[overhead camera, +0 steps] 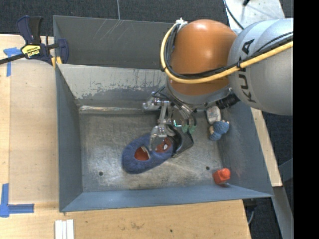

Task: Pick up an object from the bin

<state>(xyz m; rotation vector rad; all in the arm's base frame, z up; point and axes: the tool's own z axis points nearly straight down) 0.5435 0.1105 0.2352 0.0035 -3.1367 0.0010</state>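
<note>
A blue slipper-shaped soft thing with a red-orange inside (142, 156) lies near the middle of the bin floor. My gripper (168, 137) reaches down at its right end, one finger on either side of its upper edge, apparently touching it. Whether the fingers press on it I cannot make out. A small blue and white figure (217, 126) lies to the right of the gripper against the bin's right wall. An orange-red small block (222, 175) sits in the front right corner.
The arm's orange dome and cables hang over the back right of the bin and hide the floor beneath. The left half of the bin floor is bare metal.
</note>
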